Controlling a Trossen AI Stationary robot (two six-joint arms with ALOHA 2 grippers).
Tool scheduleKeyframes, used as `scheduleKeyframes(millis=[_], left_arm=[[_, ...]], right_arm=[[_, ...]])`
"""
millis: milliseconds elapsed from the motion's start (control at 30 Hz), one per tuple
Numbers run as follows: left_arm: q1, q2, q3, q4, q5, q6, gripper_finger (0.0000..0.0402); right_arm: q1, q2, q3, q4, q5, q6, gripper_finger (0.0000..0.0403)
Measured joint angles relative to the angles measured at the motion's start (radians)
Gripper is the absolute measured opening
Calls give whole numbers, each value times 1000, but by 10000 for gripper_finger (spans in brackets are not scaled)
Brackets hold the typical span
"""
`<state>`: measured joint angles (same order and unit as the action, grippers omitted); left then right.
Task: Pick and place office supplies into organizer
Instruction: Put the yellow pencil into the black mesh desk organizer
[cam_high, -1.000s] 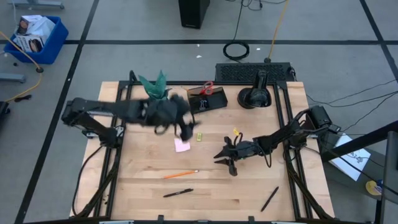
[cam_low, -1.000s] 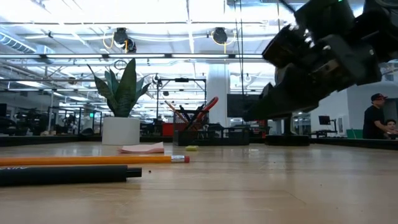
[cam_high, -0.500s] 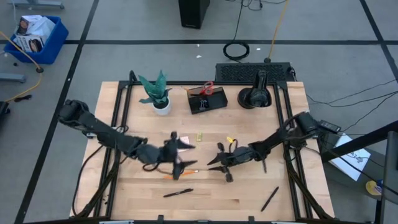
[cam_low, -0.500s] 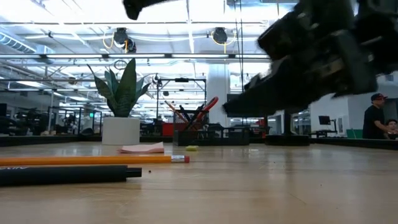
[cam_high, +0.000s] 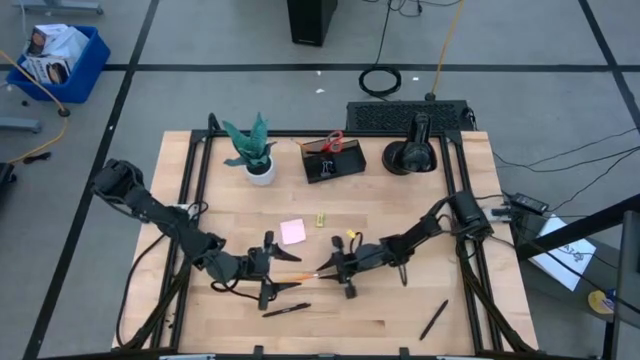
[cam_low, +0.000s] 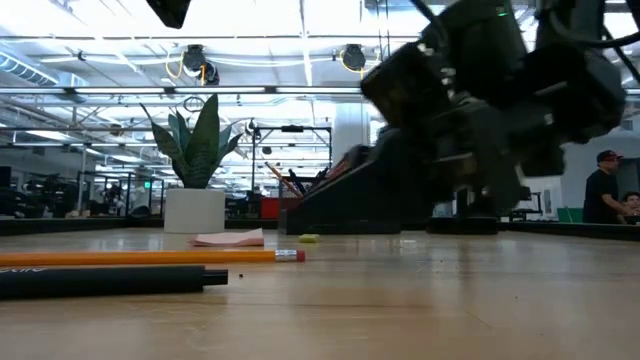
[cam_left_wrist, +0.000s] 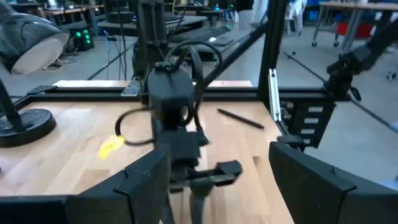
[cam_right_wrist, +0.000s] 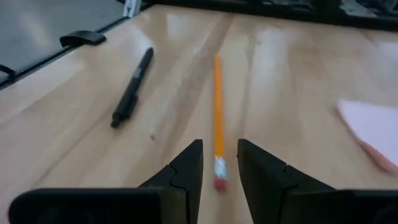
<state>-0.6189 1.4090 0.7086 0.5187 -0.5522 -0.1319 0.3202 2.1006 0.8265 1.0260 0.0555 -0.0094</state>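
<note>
The left gripper (cam_high: 268, 283) hangs spread, holding nothing, at 9 o'clock of the orange pencil (cam_high: 293, 278); at 3 o'clock the right gripper (cam_high: 330, 271) straddles its eraser end, fingers parted; organizer (cam_high: 334, 162) at 12 o'clock.

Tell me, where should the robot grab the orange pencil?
Probably at the eraser end. The orange pencil lies flat on the table, and the right gripper already has its open fingers on either side of that end. Coming down from above and closing across the thin shaft looks best. The left gripper is at the pencil's other end.
</note>
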Motion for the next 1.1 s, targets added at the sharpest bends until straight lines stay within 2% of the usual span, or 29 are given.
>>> scheduleKeyframes(millis=[133, 333, 600, 767, 967, 1100], left_arm=[[-3, 0, 0, 7, 11, 16, 274], [-9, 0, 0, 15, 8, 19, 273], [-8, 0, 0, 10, 1, 18, 273], [-8, 0, 0, 9, 1, 17, 273], [-8, 0, 0, 9, 1, 2, 273], [-8, 0, 0, 9, 1, -3, 273]], right_arm=[[1, 41, 42, -4, 21, -29, 97], [0, 41, 37, -6, 48, -5, 122], [3, 42, 42, -38, 43, 16, 147], [1, 42, 48, -48, 26, 60, 150], [-13, 41, 134, -246, 22, 98, 148], [-10, 42, 151, -267, 47, 95, 150]])
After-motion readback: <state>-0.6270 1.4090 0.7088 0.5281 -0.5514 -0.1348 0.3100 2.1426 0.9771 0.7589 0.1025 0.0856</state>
